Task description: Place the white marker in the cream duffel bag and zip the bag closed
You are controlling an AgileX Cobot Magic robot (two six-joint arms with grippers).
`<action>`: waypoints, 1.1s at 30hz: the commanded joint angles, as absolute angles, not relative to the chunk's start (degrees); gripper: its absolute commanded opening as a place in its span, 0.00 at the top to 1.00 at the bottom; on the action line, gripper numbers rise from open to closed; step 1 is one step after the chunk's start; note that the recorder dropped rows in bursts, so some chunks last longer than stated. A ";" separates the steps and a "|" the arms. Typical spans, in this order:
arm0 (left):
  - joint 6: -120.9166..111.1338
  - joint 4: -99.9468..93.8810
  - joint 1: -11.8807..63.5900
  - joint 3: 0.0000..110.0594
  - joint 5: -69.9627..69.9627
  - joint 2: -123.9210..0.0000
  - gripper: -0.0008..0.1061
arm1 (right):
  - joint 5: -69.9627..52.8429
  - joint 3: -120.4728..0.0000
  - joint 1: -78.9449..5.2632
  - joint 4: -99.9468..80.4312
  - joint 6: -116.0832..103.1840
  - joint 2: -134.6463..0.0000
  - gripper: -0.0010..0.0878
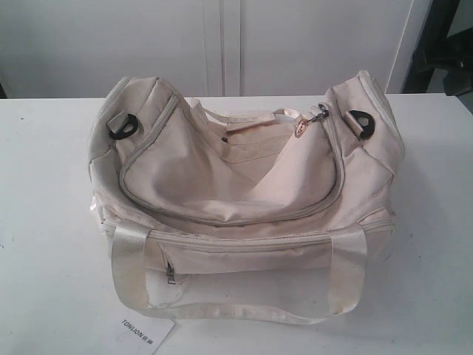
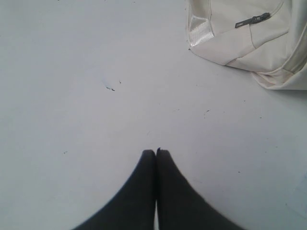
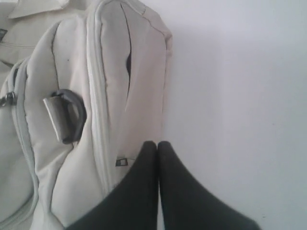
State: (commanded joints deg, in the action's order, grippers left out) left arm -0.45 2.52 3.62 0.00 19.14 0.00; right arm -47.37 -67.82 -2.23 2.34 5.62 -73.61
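**Soft bag, small metal tab: where a grip would pay**

The cream duffel bag sits mid-table, slumped and creased, its top panel sagging inward. It looks like light, floppy fabric that gives under any push and drags along the surface rather than resisting a pull. The curved main zipper appears run all the way round, with its pull lying at the far right end, close to the right-hand D-ring.

The white marker shows in none of the views. It may already be inside, but the pictures do not show that.

The left gripper has its jaws pressed together on nothing, over bare table and well apart from the near left corner of the bag. The right gripper is likewise closed and empty, raised in the air well to the right of the bag. It does not touch the fabric.

If the zipper needs more work, the metal pull is the only firm thing to pinch. The cloth around it would bunch, so the other arm should pin the bag down. The satin strap handle looks slick and poor to hold. The black D-rings are rigid and would anchor better. A paper tag lies loose at the near edge.
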 joint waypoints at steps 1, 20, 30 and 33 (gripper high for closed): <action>-0.45 2.52 3.62 0.00 19.14 0.00 0.99 | -46.95 -66.64 -2.23 2.34 5.62 -72.34 0.99; -0.45 2.52 3.62 0.00 19.14 0.00 0.99 | -43.34 -40.37 -2.23 -3.24 5.88 -38.50 0.99; -0.45 2.52 3.62 0.00 19.14 0.00 0.99 | -36.37 -25.68 -2.23 -4.64 5.88 -23.79 0.99; -0.45 2.52 3.62 0.00 19.14 0.00 0.99 | -33.57 -20.78 -2.23 -4.64 5.88 -17.63 0.99</action>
State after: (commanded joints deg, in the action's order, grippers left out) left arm -0.45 2.52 3.62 0.00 19.14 0.00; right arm -33.57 -20.78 -2.23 -4.64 5.88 -17.63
